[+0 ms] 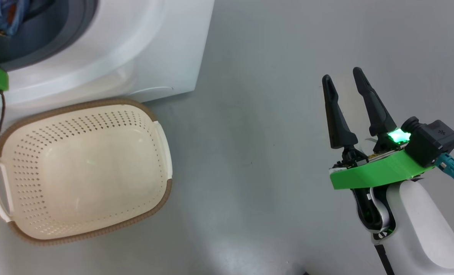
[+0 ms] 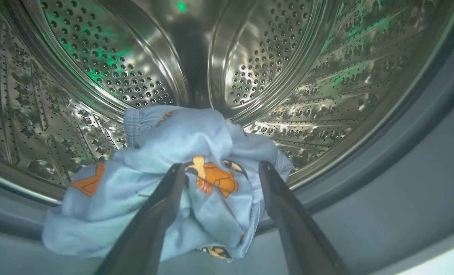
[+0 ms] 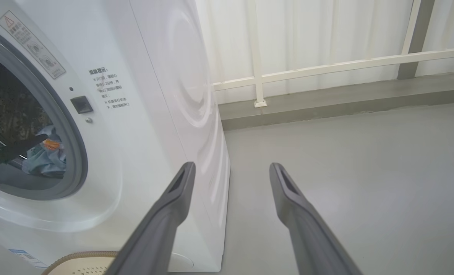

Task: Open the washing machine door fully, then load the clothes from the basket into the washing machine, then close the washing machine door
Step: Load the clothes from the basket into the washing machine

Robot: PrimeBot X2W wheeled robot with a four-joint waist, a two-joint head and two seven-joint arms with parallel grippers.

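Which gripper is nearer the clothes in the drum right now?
Left. The left gripper is at the mouth of the drum, its open fingers straddling the clothes. The right gripper hangs open over the floor, right of the washing machine.

Head camera downward over basket (image 1: 81, 168); both wrist views share clothes (image 2: 196, 137).

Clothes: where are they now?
In the left wrist view, the clothes lie at the drum's front edge, spilling onto the grey gasket, by the open jaws of the left gripper.
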